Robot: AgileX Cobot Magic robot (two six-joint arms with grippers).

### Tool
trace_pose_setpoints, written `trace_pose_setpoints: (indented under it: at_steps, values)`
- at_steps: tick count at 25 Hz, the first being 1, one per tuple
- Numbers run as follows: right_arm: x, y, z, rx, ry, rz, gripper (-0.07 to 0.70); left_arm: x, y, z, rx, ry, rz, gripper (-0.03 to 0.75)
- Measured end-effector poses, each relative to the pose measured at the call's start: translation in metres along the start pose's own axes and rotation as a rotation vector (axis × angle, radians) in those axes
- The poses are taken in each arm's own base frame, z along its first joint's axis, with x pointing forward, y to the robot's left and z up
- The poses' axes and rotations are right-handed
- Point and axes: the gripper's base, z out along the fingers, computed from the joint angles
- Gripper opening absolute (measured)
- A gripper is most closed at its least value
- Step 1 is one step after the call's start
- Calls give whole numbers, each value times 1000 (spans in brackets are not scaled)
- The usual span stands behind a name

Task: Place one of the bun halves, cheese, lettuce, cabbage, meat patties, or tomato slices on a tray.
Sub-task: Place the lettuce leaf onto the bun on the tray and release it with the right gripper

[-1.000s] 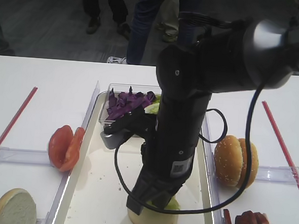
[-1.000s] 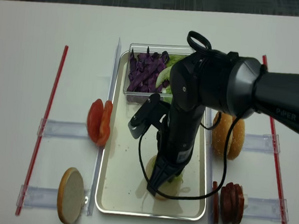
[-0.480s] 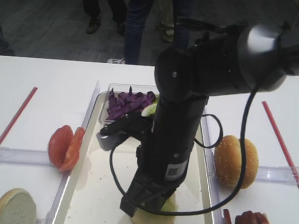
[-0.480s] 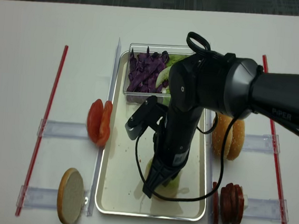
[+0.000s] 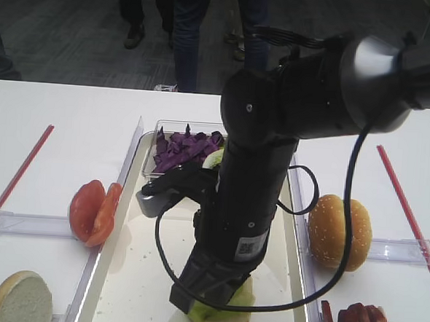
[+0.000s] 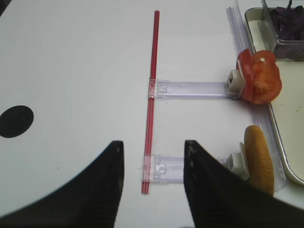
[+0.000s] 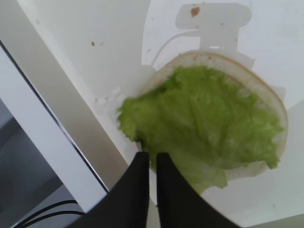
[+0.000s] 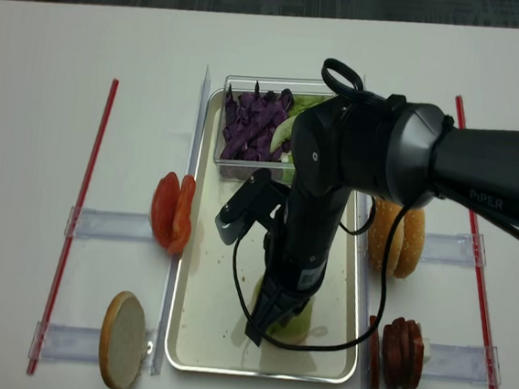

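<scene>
White table (image 5: 65,108) set before dark grey carpeted floor (image 5: 55,27); legs of standing people (image 5: 186,35) seen beyond.

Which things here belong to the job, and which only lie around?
Job: cream-white metal-rimmed tray; pale round bun half on it; ruffled green lettuce leaf on the bun; right gripper at the leaf's edge.

Around: red tomato slices; brown meat patties; clear tub of purple cabbage.

Bright even overhead light, soft shadows, blurred right wrist view, dim background floor
</scene>
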Motion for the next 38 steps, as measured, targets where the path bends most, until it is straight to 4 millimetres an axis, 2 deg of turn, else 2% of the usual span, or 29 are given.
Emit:
trace_pose_setpoints:
  at_steps: [6, 11, 14, 20, 23, 29, 33, 35, 38]
  values:
    - [0, 1, 0, -1, 0, -1, 168, 0, 0, 0, 0, 0, 0, 288]
    - [0, 1, 0, -2, 0, 0, 316, 0, 0, 0, 0, 0, 0, 288]
    - [0, 1, 0, 0, -4, 0, 368, 0, 0, 0, 0, 0, 0, 288]
    - [-2, 0, 0, 5, -20, 0, 384, 0, 0, 0, 0, 0, 0, 288]
    - [-9, 1, -7, 11, -47, -8, 384, 0, 0, 0, 0, 0, 0, 288]
    - [-23, -4, -30, 24, -105, -17, 384, 0, 0, 0, 0, 0, 0, 288]
    - [-32, -16, -50, 49, -168, -3, 384, 0, 0, 0, 0, 0, 0, 288]
    - [-36, -29, -65, 70, -215, 21, 384, 0, 0, 0, 0, 0, 0, 288]
    - [-37, -39, -74, 86, -247, 45, 384, 0, 0, 0, 0, 0, 0, 288]
